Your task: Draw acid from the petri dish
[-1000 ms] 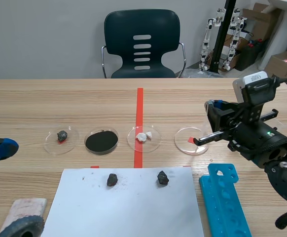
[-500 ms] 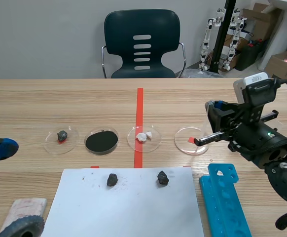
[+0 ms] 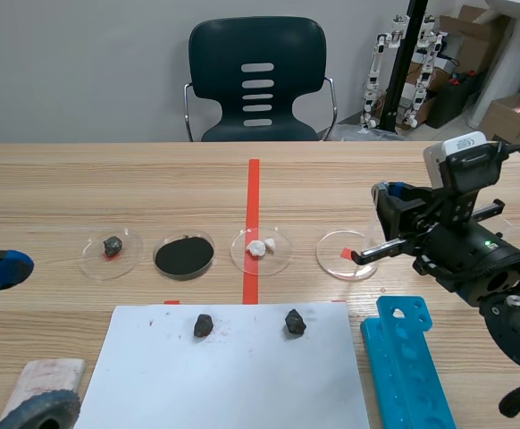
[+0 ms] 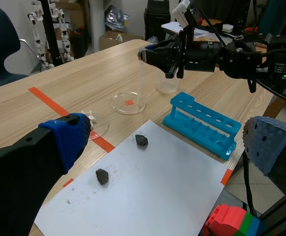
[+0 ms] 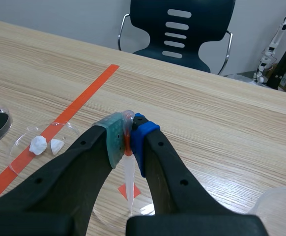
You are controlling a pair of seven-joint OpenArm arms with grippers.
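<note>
On your wooden surface (image 3: 108, 179) you find a row of four petri dishes (image 3: 285, 250), a white sheet (image 3: 242, 375) and a blue rack (image 3: 407, 366).

Left claw (image 4: 168, 138) spread wide (blue pads (image 4: 67, 137)) — two rocks (image 4: 141, 140) on white paper (image 4: 148, 191) ahead.

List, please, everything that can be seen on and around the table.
paper: one, white, nearest the robot.
rocks: two, dark, on paper.
dishes: four, clear, row beyond paper, holding grey stone, black powder, white lumps, nothing.
pipette: one, clear, tip over empty dish.
rack: one, blue, right of paper.
chair: one, dark, far side.
left end effector: open, blue pad, at left.
right end effector: shut on pipette.
</note>
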